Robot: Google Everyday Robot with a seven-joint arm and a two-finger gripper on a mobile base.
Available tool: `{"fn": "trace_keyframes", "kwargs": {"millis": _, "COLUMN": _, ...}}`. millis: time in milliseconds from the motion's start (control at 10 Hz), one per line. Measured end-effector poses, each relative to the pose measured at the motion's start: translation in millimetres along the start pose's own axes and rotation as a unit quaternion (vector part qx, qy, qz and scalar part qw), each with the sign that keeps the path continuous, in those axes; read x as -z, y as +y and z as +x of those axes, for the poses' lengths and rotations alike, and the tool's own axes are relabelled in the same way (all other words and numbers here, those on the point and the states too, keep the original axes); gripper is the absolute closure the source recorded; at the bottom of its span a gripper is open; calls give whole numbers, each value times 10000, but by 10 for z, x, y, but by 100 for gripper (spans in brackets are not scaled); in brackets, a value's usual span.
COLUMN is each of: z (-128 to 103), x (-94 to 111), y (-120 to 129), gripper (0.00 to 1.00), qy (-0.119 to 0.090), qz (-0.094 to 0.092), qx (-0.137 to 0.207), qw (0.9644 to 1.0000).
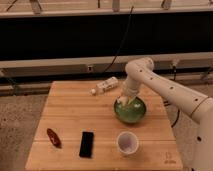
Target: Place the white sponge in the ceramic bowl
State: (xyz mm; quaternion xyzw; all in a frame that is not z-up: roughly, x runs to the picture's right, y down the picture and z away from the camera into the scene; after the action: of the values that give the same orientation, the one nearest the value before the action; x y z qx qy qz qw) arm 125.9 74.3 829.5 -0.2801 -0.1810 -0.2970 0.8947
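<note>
The dark green ceramic bowl (131, 112) stands on the right half of the wooden table (70, 107). My gripper (123, 100) reaches down from the white arm (160, 85) to the bowl's far left rim. A small pale shape (121, 102) at the gripper's tip, just inside the rim, looks like the white sponge. I cannot tell it apart from the gripper for sure. No sponge lies elsewhere on the table.
A slim white bottle (105, 86) lies on its side behind the bowl to the left. A white cup (127, 142) stands in front of the bowl. A black phone-like slab (86, 144) and a red object (53, 137) lie at the front left.
</note>
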Motion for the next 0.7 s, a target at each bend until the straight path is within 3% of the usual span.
{"fn": "trace_keyframes", "kwargs": {"millis": 400, "z": 12, "x": -19, "y": 10, "gripper": 22, "qy": -2, "qz": -2, "qx": -14, "qw": 10000}}
{"fn": "trace_keyframes", "kwargs": {"millis": 700, "z": 13, "x": -30, "y": 8, "gripper": 20, "qy": 0, "qz": -4, "qx": -13, "qw": 10000}}
